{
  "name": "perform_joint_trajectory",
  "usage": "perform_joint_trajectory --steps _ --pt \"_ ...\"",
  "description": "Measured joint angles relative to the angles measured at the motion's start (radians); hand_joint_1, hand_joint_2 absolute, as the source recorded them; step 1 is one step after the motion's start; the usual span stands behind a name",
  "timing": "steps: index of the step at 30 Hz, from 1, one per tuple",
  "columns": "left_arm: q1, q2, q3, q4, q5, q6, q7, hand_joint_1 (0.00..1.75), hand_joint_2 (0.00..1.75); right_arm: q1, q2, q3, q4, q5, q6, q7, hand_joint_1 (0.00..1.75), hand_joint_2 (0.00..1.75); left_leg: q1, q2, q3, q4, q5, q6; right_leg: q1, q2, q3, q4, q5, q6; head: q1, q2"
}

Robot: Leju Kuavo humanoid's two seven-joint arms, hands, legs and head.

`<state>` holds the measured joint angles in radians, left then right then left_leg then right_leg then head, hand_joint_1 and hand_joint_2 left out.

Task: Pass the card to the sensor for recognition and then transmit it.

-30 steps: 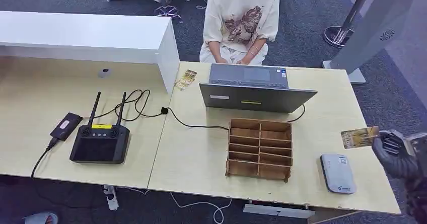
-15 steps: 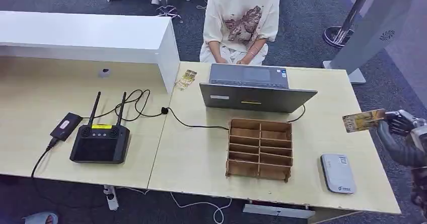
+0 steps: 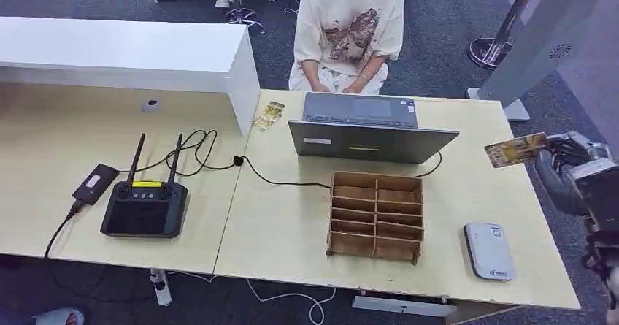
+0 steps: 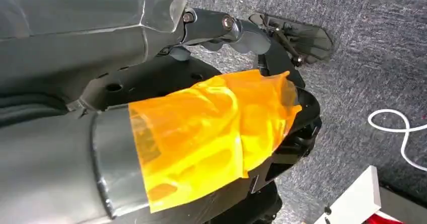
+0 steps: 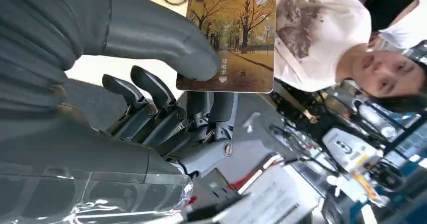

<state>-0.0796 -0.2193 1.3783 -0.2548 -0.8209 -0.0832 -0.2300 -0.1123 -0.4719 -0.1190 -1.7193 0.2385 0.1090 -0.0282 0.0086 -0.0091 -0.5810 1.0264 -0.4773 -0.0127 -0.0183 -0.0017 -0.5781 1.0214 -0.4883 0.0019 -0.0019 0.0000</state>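
Right hand (image 3: 566,166) sits at the right edge of the head view, over the carpet just past the table (image 3: 277,223) edge. I have the card (image 3: 516,150) pinched there: in the right wrist view the thumb (image 5: 151,35) presses on the card's printed face and the darker fingers (image 5: 151,90) curl behind it, so only one end is covered and most of the face stays free. My reading is that this grip leaves the card clear to present flat to the sensor.

The card is in the air, well apart from the sensor (image 3: 490,250), the white-grey pad at lower right of the head view near the front table edge. I judge the card is not yet over it.

Left hand (image 4: 241,30): dark fingers show near the top of the left wrist view over carpet, holding nothing I can see; whether they are spread or curled I cannot tell.

Writing: the card shows an autumn avenue of trees, with small characters and an arrow along one edge, too small for me to read. The sensor carries a small mark, unreadable. Yellow label on the black router (image 3: 144,207), left of centre, unreadable.

A person (image 3: 350,29) sits behind the laptop (image 3: 368,131), top centre. The wooden rack (image 3: 377,216) stands between laptop and front edge.
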Motion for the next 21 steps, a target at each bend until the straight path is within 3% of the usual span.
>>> perform_joint_trajectory --steps 4,8,17,21 --pt "0.0 0.0 0.0 0.0 0.0 0.0 0.003 0.0 0.0 -0.074 0.0 0.058 0.02 0.121 -0.043 -0.01 1.75 1.75 0.0 0.0 0.0 0.0 0.0 0.0 0.0 0.0 0.0 0.0 0.0 0.0 0.0 0.0" --pt "-0.001 0.0 0.0 0.0 -0.006 0.0 0.003 0.0 0.0 -0.168 0.002 0.125 0.066 0.247 -0.082 0.019 1.75 1.75 0.0 0.0 0.0 0.0 0.0 0.0 0.0 0.0 0.0 0.0 0.0 0.0 0.0 0.0" --pt "-0.001 0.0 0.0 0.0 -0.008 0.0 0.003 0.0 0.0 -0.289 0.011 0.216 0.146 0.293 -0.087 0.038 1.75 1.75 0.0 -0.002 -0.001 0.0 0.001 0.0 0.0 -0.002 0.0 0.0 0.001 0.001 0.0 0.0" --pt "-0.003 0.0 0.0 0.0 -0.01 0.0 0.012 0.0 0.0 -0.34 0.017 0.261 0.183 0.373 -0.101 0.063 1.75 1.75 0.0 -0.001 -0.001 0.0 0.001 0.0 0.0 -0.001 0.0 0.0 0.001 0.001 0.0 0.0"
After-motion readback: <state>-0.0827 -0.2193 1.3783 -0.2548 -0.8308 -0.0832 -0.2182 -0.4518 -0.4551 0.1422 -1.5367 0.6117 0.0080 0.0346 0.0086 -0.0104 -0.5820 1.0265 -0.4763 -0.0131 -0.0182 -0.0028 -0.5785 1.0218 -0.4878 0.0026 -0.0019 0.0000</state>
